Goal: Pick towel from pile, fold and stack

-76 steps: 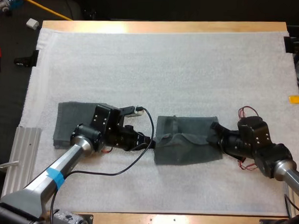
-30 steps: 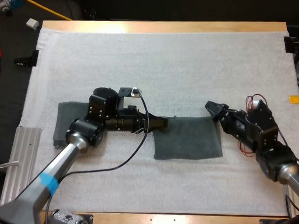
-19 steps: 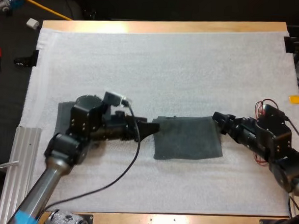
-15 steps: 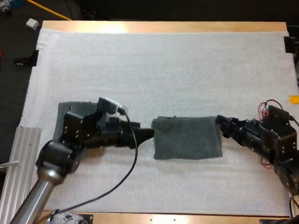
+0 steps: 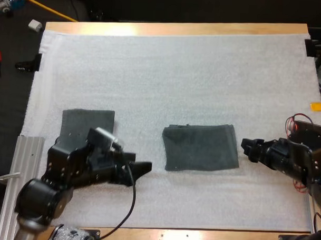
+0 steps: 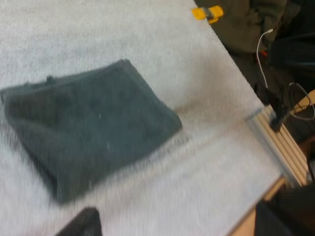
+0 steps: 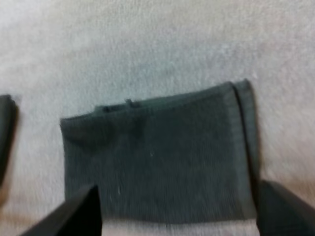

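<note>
Black blocky housings on left arm (image 5: 69, 167) and right arm (image 5: 301, 162); rounded dark-grey joint on the left one. Tapered matte-black fingers on left gripper (image 5: 144, 167) and right gripper (image 5: 247, 148).

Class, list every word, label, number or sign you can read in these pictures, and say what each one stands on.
None: no readable text, number or sign stands on the middle towel, the left towel or the white mat.
</note>
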